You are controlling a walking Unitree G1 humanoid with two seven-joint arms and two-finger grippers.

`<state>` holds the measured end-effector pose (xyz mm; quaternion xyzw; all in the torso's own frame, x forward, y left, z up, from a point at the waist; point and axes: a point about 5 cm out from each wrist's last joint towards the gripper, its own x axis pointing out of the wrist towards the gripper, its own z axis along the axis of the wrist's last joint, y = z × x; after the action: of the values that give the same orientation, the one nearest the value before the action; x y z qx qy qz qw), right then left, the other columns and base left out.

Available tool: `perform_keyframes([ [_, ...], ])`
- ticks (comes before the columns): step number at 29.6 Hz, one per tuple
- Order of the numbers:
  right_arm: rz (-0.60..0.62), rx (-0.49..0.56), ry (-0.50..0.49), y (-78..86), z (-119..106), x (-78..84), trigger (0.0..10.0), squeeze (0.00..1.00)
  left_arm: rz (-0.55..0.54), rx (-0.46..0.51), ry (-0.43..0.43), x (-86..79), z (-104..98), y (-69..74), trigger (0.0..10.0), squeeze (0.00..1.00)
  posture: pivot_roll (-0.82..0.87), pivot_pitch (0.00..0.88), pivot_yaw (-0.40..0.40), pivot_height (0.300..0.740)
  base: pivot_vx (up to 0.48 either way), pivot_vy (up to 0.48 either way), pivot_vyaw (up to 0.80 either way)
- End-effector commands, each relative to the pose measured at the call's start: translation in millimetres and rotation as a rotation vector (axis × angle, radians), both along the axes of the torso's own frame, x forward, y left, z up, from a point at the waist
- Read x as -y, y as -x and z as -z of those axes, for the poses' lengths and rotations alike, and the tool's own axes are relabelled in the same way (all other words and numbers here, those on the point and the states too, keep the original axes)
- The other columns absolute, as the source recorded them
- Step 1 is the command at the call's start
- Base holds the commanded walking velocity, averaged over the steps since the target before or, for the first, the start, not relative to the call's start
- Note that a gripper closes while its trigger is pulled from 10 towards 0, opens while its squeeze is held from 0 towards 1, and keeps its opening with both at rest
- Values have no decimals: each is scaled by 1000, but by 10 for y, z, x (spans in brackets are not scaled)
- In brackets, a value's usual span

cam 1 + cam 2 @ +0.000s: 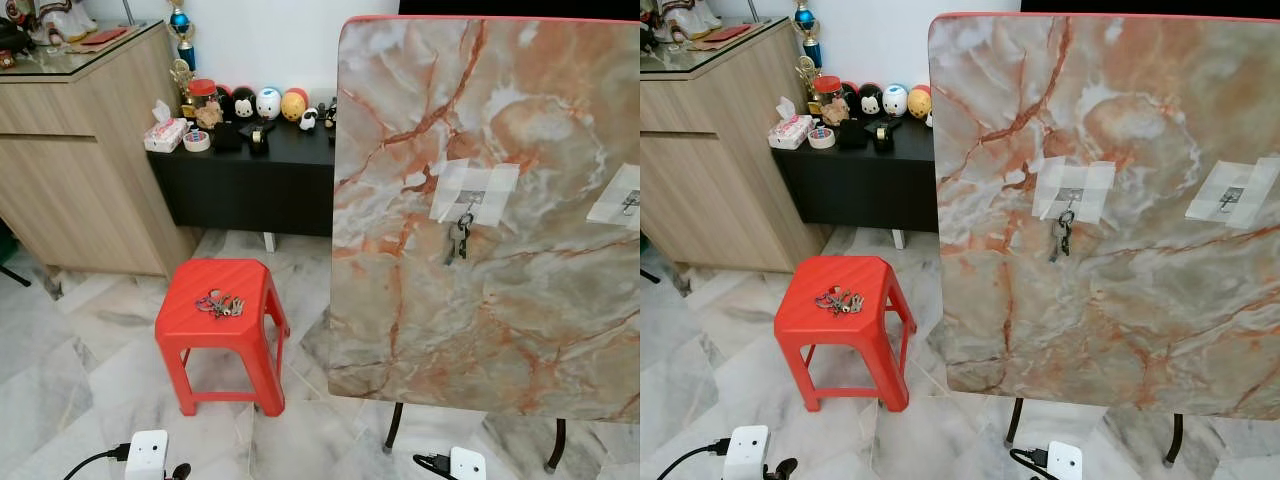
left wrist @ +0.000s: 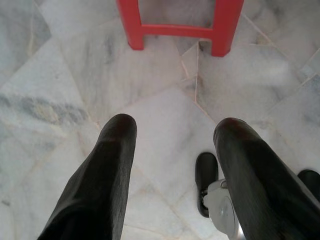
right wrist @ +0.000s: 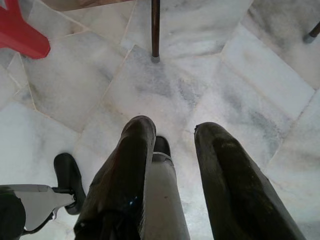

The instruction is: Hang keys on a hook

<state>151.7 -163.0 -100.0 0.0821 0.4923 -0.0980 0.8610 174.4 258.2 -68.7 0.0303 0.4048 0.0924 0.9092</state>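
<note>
Both my jaws hang wide and empty over the floor; snatching the loose keys (image 1: 220, 303) could scatter them off the stool (image 1: 222, 320).

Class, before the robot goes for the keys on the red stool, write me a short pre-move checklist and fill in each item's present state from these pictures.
1. Keys lie loose on top of the red stool: ok.
2. A free hook is taped to the marble board: ok; the other hook already carries a key bunch.
3. Left end effector open, holding nothing: ok.
4. Right end effector open, holding nothing: ok.
5. Either end effector near the keys: not ok; both hang low over the floor.
6. Stool top free of other items around the keys: ok.
</note>
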Motion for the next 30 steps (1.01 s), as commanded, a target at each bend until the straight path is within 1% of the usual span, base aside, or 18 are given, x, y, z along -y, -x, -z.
perform_keyframes([
  [1, 15, -5, -8, 0, 2, -18, 10000, 0, -30, -30, 5, -55, 20, 63, 10000, 0, 98, 0, -27, 740, 0, 0, 0],
  [3, 26, -3, -12, -5, 0, -11, 10000, 0, -40, -49, 1, -86, 35, 115, 10000, 0, 101, 0, -33, 740, 0, 142, 0],
  [10, 16, 5, -19, -23, -7, -8, 10000, 0, -48, -82, -1, -97, 68, 190, 10000, 0, 98, 0, -33, 740, 0, 294, 0],
  [12, 16, 9, -19, -26, -9, 0, 10000, 0, -50, -85, -1, -96, 70, 192, 10000, 0, 104, 0, -31, 740, 0, 315, 0],
  [13, 31, 27, -18, -56, -23, -12, 10000, 0, -74, -76, 2, -159, 47, 189, 10000, 0, 111, 0, -21, 740, 0, 356, 0],
  [30, 34, 29, -24, -58, -23, -29, 10000, 0, -84, -68, -1, -213, 23, 182, 10000, 0, 107, 0, -19, 740, 0, 362, 0],
])
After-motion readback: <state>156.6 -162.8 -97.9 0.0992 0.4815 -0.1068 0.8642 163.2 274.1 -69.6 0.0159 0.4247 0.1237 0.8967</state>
